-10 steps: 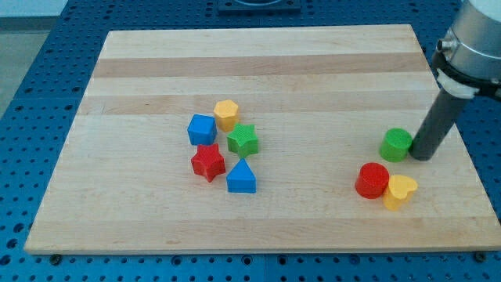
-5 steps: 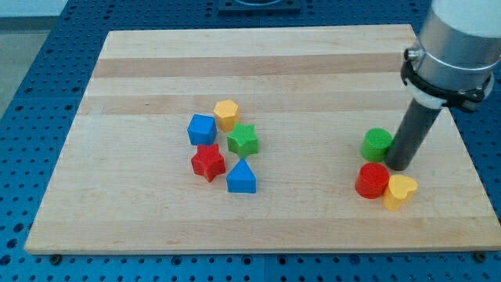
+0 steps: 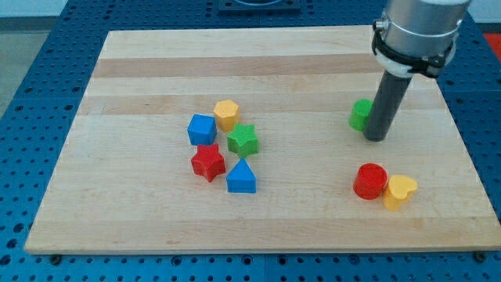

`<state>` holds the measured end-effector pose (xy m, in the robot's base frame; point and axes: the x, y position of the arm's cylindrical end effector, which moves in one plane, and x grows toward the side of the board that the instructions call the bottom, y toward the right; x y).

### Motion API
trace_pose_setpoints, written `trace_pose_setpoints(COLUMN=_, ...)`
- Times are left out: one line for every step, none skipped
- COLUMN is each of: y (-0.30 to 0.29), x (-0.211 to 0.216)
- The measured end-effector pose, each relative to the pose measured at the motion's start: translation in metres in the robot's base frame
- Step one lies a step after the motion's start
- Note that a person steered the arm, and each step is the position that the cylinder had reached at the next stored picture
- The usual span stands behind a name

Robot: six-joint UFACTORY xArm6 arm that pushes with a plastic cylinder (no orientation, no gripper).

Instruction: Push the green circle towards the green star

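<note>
Nearest the view's bottom on the wooden surface [image 3: 141, 70], a red circle [image 3: 370, 181] and a yellow heart [image 3: 400, 191] sit touching at the view's right, well apart from the cluster at the view's left, where a blue triangle [image 3: 241, 177], a red star [image 3: 207, 162], the green star [image 3: 243, 140], a blue cube [image 3: 202, 129] and a yellow hexagon [image 3: 226, 114] crowd close together. Farther up on the right, the green circle [image 3: 360, 115] lies partly hidden behind the rod, with the tool, a bare tip [image 3: 375, 138] that has no jaws to open or close and so grasps nothing, pressed against the block's right side. The green circle looks like a small, light, rigid piece that should slide easily on the smooth wood; being round, it may well roll off the rod if contact strays from its centre line. There is nothing to take hold of: the sound contact appears to be the right-hand face, directly opposite the green star, which sits lower and well to the left.
</note>
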<state>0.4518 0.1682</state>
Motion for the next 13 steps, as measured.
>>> trace_pose_setpoints(y=0.015, x=-0.011)
trace_pose_setpoints(y=0.033, x=-0.027)
trace_pose_setpoints(y=0.034, x=-0.038)
trace_pose_setpoints(y=0.023, x=-0.038)
trace_pose_setpoints(y=0.005, x=-0.038)
trace_pose_setpoints(y=-0.013, x=-0.038)
trace_pose_setpoints(y=-0.031, x=-0.038)
trace_pose_setpoints(y=-0.051, x=-0.038)
trace_pose_setpoints(y=-0.069, x=-0.038)
trace_pose_setpoints(y=-0.083, x=-0.038)
trace_pose_setpoints(y=-0.099, x=-0.038)
trace_pose_setpoints(y=-0.109, x=-0.038)
trace_pose_setpoints(y=-0.109, x=-0.038)
